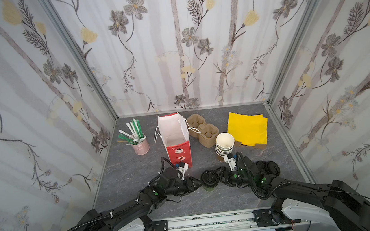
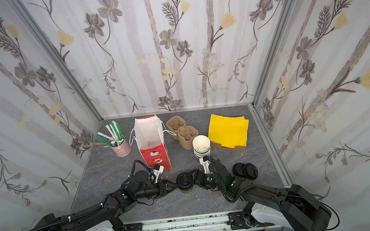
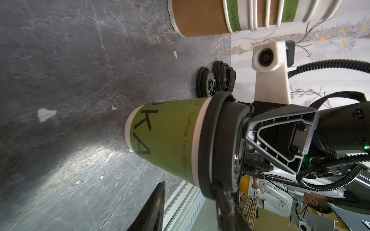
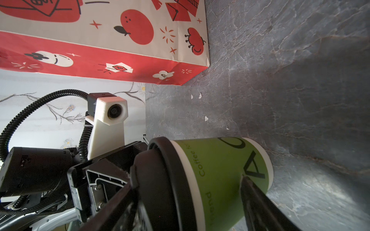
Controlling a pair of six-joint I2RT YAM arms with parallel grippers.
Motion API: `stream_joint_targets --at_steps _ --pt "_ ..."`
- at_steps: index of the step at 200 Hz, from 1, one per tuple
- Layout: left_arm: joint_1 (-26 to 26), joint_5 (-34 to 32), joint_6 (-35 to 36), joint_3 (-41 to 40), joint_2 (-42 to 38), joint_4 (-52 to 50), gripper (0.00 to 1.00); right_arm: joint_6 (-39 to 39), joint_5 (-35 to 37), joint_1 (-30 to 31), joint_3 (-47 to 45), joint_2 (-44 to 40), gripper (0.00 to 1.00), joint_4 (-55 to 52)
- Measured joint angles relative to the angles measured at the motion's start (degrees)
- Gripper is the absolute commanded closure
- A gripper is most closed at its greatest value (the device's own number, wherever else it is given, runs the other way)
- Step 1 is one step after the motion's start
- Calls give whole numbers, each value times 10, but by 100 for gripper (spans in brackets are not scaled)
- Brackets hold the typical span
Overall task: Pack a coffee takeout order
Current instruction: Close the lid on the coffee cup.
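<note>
lower centre in both top views: paper cup [image 1: 210, 188] upright under black lid [image 1: 209, 178], left gripper [image 1: 200, 182] jaws part-open, right gripper [image 1: 218, 176] jaws wide, each resting a finger on it.

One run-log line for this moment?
cup: upright, lidded | left tool: open, at lid | right tool: open, at lid

Both top views sit high above the robot's base, looking forward and down over the whole table [image 1: 120, 174], with nearly the same framing. The wrist cams are rolled sideways and super close, facing each other across the lidded cup [image 3: 166, 144]. Each even catches the other arm's white camera mount [image 4: 112, 112].
</note>
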Motion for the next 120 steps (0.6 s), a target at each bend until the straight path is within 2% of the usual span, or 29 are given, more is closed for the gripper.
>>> stream_joint_targets --at_steps 84,120 --pt "0 23 0 -14 42 72 68 -19 5 0 2 1 22 -10" --pt "0 24 0 -23 44 91 67 -23 6 0 3 2 22 -12"
